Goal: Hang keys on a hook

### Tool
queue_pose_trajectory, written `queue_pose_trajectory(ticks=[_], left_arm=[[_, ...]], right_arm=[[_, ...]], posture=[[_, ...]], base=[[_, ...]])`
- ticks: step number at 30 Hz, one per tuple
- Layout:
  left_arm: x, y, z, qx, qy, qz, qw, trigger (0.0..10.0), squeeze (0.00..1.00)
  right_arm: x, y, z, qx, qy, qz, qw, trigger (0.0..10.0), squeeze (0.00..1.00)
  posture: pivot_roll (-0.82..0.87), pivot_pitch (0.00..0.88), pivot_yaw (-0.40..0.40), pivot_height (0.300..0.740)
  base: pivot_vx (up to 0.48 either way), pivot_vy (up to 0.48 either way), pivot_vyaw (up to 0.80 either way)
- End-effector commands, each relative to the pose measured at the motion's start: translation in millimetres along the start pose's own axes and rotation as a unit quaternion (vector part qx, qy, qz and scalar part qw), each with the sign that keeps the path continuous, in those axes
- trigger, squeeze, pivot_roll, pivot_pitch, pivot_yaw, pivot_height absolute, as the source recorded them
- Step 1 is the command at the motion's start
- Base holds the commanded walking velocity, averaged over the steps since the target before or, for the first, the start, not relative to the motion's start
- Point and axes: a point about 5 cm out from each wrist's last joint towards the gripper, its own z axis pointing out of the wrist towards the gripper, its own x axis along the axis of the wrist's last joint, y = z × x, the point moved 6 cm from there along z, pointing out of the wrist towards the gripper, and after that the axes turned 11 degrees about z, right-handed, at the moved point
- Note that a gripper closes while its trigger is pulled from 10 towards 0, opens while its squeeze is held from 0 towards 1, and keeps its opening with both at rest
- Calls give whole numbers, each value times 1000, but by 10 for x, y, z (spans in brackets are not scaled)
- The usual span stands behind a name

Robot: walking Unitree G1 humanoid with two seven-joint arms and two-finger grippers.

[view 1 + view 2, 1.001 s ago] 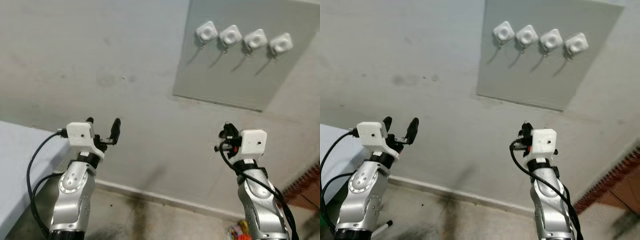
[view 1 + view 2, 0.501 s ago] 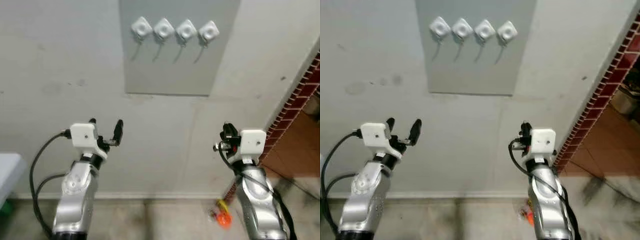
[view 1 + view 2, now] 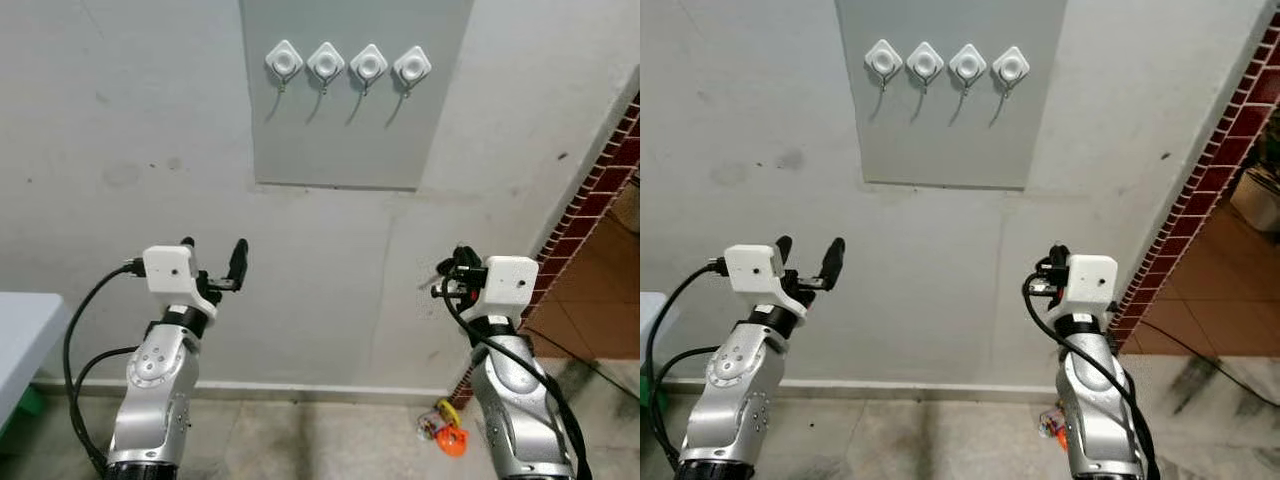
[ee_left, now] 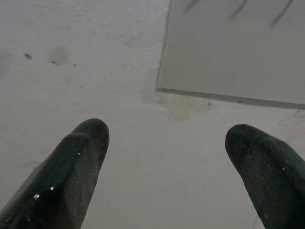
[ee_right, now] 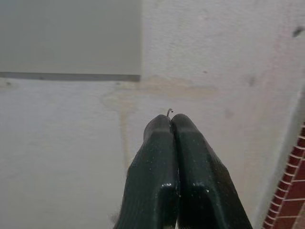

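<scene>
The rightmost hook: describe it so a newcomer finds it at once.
On the pale wall, a grey panel carries a row of four white diamond-shaped hooks. The rightmost hook ends that row on the side nearest the brick edge, above the right gripper.

A home's plain wall [image 3: 130, 130] with four hooks [image 3: 348, 64], beside a brick-tiled doorway [image 3: 590, 195].

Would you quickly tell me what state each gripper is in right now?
Left gripper: open, holding nothing.
Right gripper: shut; a thin wire tip shows between its fingers, perhaps the key ring.
</scene>
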Motion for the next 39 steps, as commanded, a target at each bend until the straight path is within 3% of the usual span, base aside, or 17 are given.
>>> queue_pose_trajectory(ticks=[1, 5, 7, 8, 15, 22, 28, 39], left_arm=[[-14, 43, 22, -7, -9, -5, 1000, 10000, 0], [-1, 44, 26, -12, -5, -2, 1000, 10000, 0], [-21, 22, 28, -11, -12, -18, 1000, 10000, 0], [-47, 25, 29, -14, -21, -45, 999, 10000, 0], [-56, 12, 43, -18, -24, 4, 1000, 10000, 0], [-46, 7, 68, -18, -23, -14, 999, 10000, 0], [-29, -35, 78, -18, -23, 15, 999, 10000, 0], [99, 171, 114, -88, 10, 75, 993, 10000, 0]], right_arm=[[103, 36, 23, -9, 13, -7, 1000, 10000, 0], [115, 34, 27, -5, 14, -5, 1000, 10000, 0], [130, 25, 25, 2, 17, -12, 1000, 10000, 0], [140, 32, 19, -2, 21, -15, 1000, 10000, 0], [117, 1, -9, -4, 19, -3, 1000, 10000, 0], [138, 34, -35, 0, 24, -20, 1000, 10000, 0], [140, 27, -28, 0, 24, -23, 999, 10000, 0], [252, -99, 93, 37, 39, -24, 998, 10000, 0]], posture=[[-52, 0, -25, 740], [-53, 0, -25, 740], [-54, 0, -16, 740], [-55, 0, -14, 740], [-69, 0, -6, 740], [-73, 0, -7, 740], [-63, 0, -9, 740], [-63, 0, 2, 740]], base=[[0, 0, 0], [0, 0, 0], [0, 0, 0], [0, 476, 0], [0, 268, 0], [0, 0, 0], [0, 0, 0], [0, 0, 0]])
